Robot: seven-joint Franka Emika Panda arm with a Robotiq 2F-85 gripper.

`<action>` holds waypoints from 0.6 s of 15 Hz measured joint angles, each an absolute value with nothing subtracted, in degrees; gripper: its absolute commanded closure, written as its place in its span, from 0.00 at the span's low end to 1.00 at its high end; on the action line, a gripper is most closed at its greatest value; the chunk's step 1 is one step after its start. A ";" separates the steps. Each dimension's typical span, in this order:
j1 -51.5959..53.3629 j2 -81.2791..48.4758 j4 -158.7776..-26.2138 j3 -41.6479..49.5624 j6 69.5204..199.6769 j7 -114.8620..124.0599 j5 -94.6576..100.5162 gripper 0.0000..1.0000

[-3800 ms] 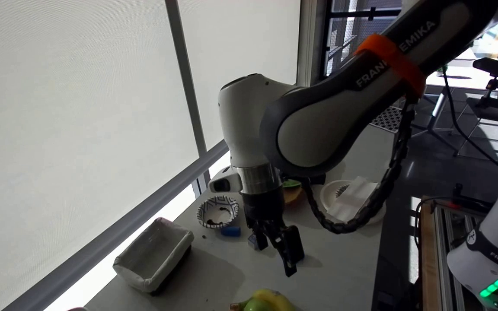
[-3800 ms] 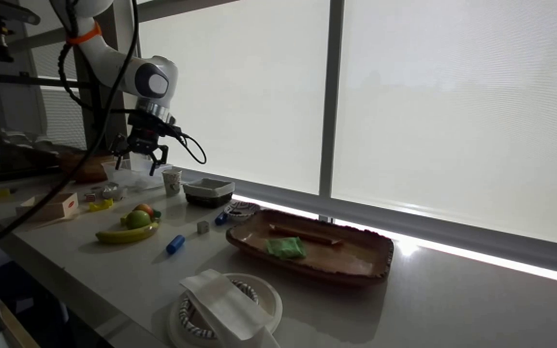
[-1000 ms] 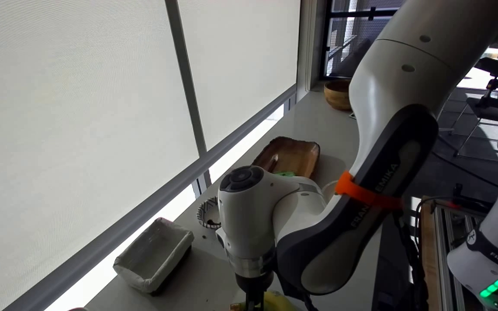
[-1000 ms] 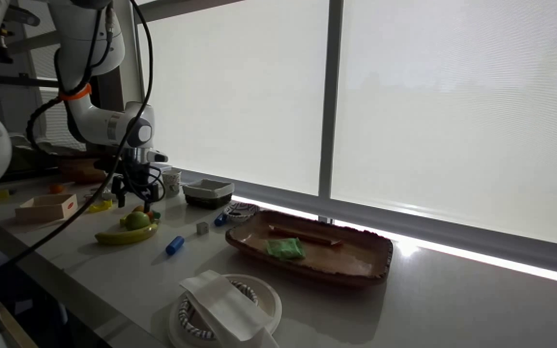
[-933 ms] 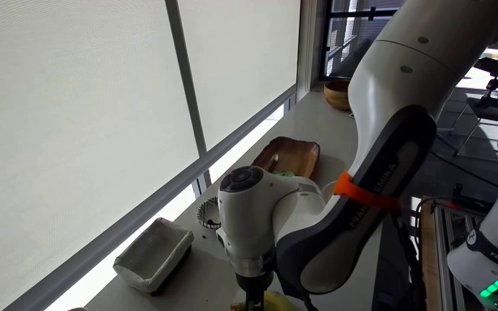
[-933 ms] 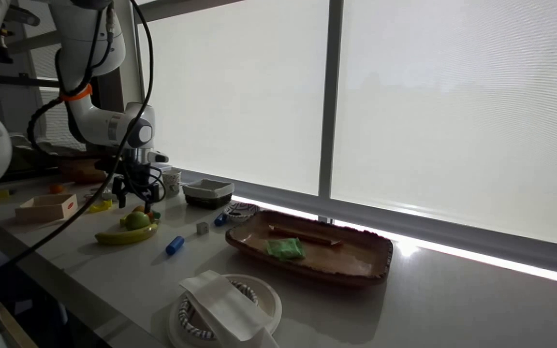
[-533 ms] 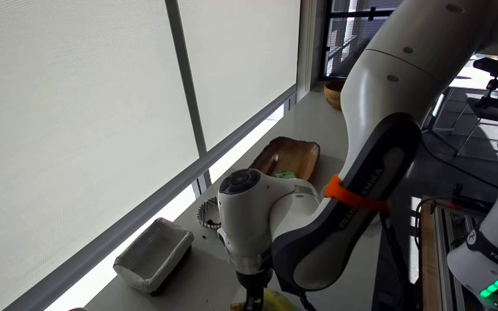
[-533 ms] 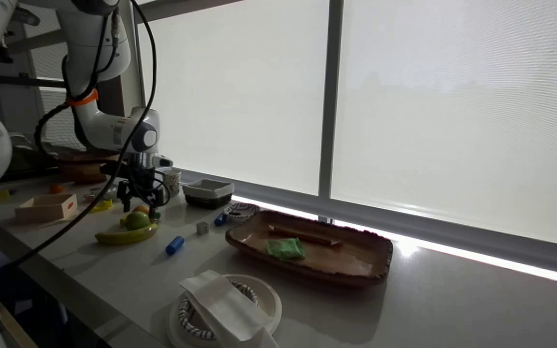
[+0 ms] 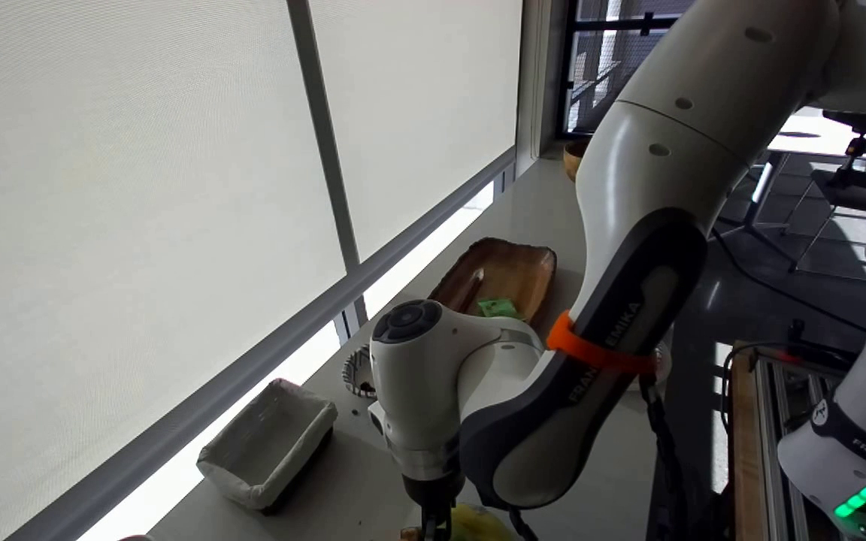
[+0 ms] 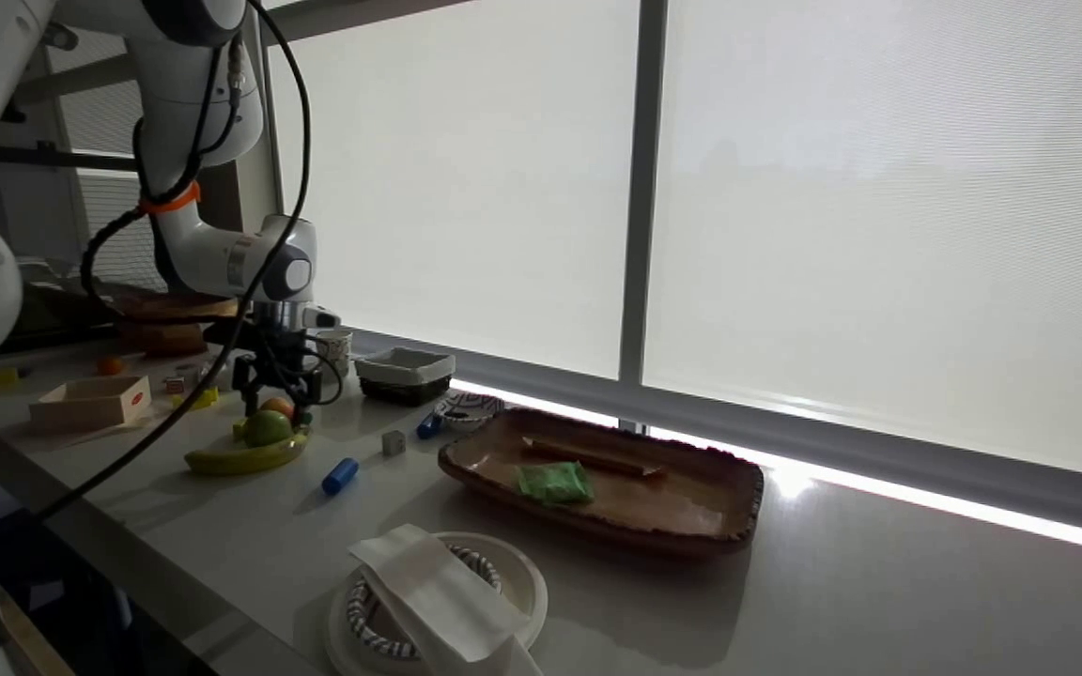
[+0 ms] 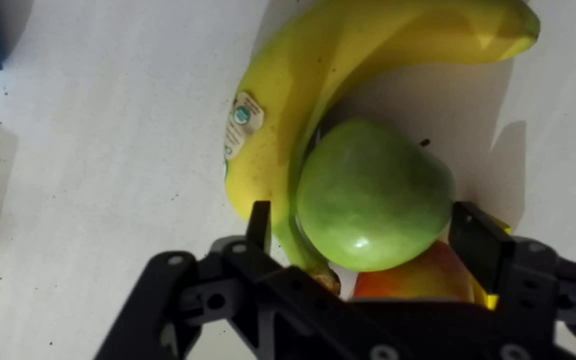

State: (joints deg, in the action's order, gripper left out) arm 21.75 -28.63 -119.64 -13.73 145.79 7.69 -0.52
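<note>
The green fruit (image 11: 375,190) lies below the hand (image 11: 362,215), well in from the edges of the surface (image 11: 118,175); the wrist view shows it between the spread fingers (image 11: 480,245), contact unclear. Just beside it sits the red fruit (image 11: 413,280); a banana (image 11: 285,120) partly encircles the green one.

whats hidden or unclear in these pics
Wrist view: whether the gripper touches the green fruit; one finger overlaps its edge.
Wrist view: part of the red-yellow fruit, behind the gripper.
In an exterior view: banana, cut off by the bottom edge.
In an exterior view: patterned bowl, partly behind the arm.
</note>
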 measured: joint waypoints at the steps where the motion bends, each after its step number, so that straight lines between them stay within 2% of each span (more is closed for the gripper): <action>1: 21.67 -28.70 -119.59 -13.82 145.79 7.43 -0.55 0.25; 3: 21.31 -28.70 -119.28 -14.57 145.79 6.65 -0.86 0.07; 4: 21.14 -28.71 -119.25 -14.84 145.79 6.10 -0.90 0.06; 5: 20.86 -28.77 -119.25 -15.12 145.79 5.27 -1.06 0.00; 6: 20.43 -28.86 -119.25 -15.53 145.79 4.27 -1.35 0.14; 7: 19.90 -28.99 -119.25 -16.02 145.79 3.13 -1.74 0.32; 8: 19.39 -29.12 -119.25 -16.44 145.79 2.09 -2.11 0.32; 9: 18.91 -29.26 -119.25 -16.81 145.79 1.08 -2.52 0.39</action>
State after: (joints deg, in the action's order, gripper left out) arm 18.91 -29.26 -119.25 -16.81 145.79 1.08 -2.52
